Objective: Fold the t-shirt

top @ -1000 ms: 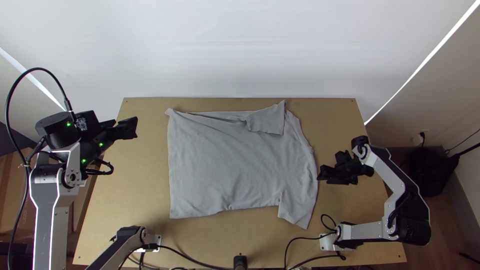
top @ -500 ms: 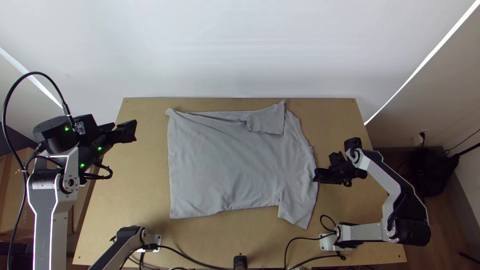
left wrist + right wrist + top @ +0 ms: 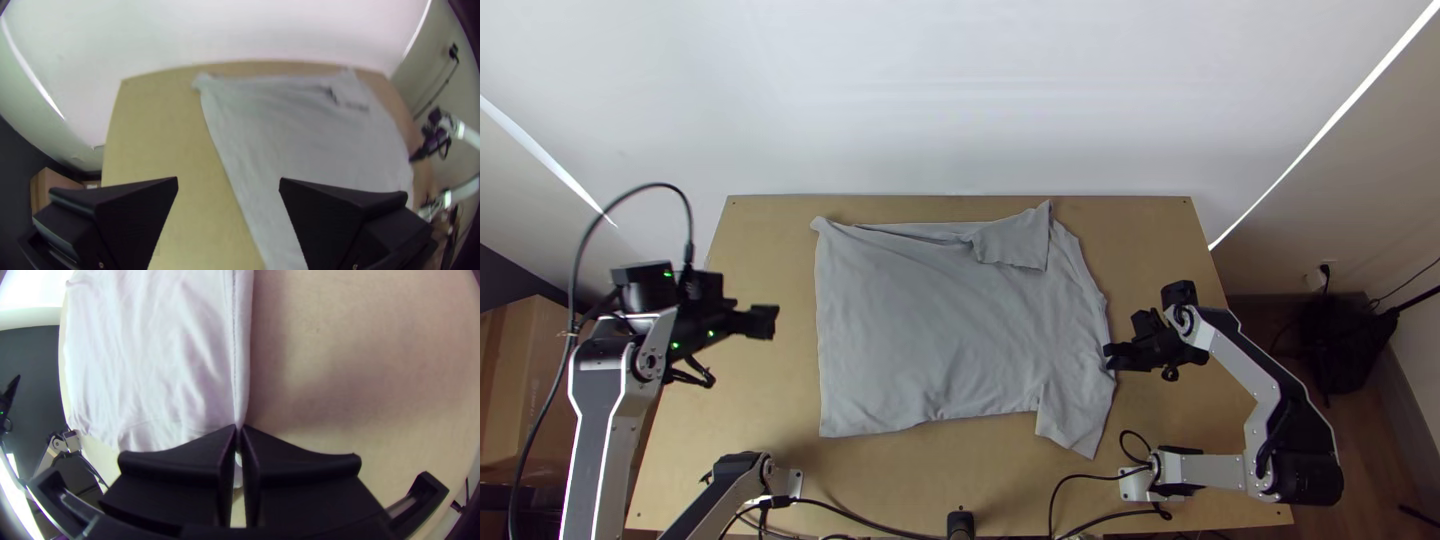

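While the t-shirt (image 3: 930, 320) lies mostly spread across the middle of the table (image 3: 750, 400) in the top view, its far side is partly turned in. A flap (image 3: 1015, 240), probably a sleeve, rests on the body near the far right corner, and a slanting crease runs from there towards the far left corner. The near sleeve (image 3: 1075, 425) sticks out towards the table's near edge. The right gripper (image 3: 1108, 357) is at the right-hand edge of the cloth, and the left gripper (image 3: 777, 320) is over bare wood, apart from the left-hand edge.

In the left wrist view, the left gripper's fingers (image 3: 120, 210) are spread wide with no cloth between them. The long edge of the shirt beyond is loose and fairly straight.

In the right wrist view, the right gripper's fingers (image 3: 170, 470) are clenched on the stitched edge of the shirt, a narrow strip of cloth pinched at their tips.

I judge the task to be in its early part: one side looks tucked in, roughly. The near sleeve has yet to be brought over, and the broad body still needs folding down into a compact shape.
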